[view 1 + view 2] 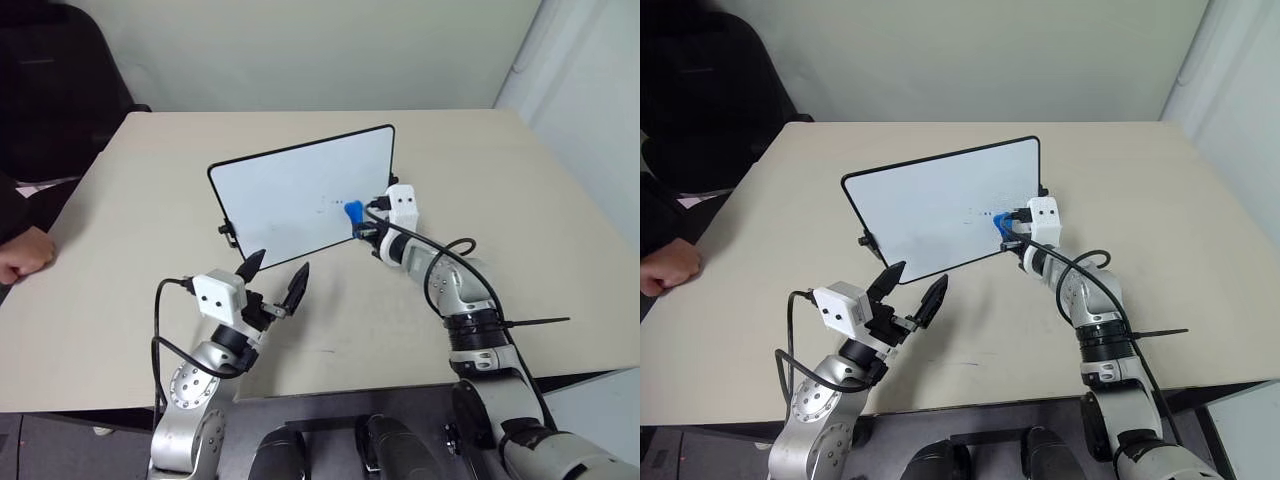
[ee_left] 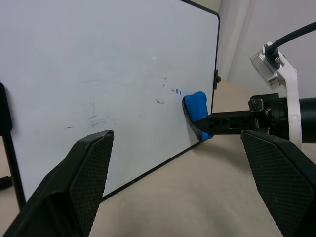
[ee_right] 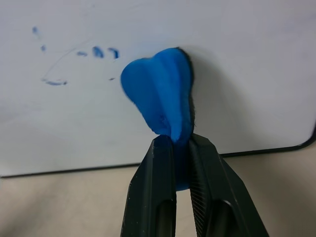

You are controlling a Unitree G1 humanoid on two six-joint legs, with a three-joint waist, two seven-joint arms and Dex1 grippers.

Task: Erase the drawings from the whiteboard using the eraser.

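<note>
The whiteboard (image 1: 300, 195) stands tilted on the beige table, black-framed. My right gripper (image 1: 362, 225) is shut on the blue eraser (image 1: 353, 211), which presses flat against the board near its lower right corner. In the right wrist view the eraser (image 3: 160, 98) sticks out between the black fingers (image 3: 153, 187). Only faint blue remnants of the drawings (image 3: 96, 52) lie just beside the eraser, seen from the left wrist as small specks of the drawings (image 2: 168, 94). My left gripper (image 1: 275, 278) hovers open in front of the board's lower edge, holding nothing.
A person's hand (image 1: 22, 255) rests at the table's left edge, with a dark chair (image 1: 55, 80) behind it. The table (image 1: 520, 200) has bare surface to the right of the board and in front of it. A wall rises behind.
</note>
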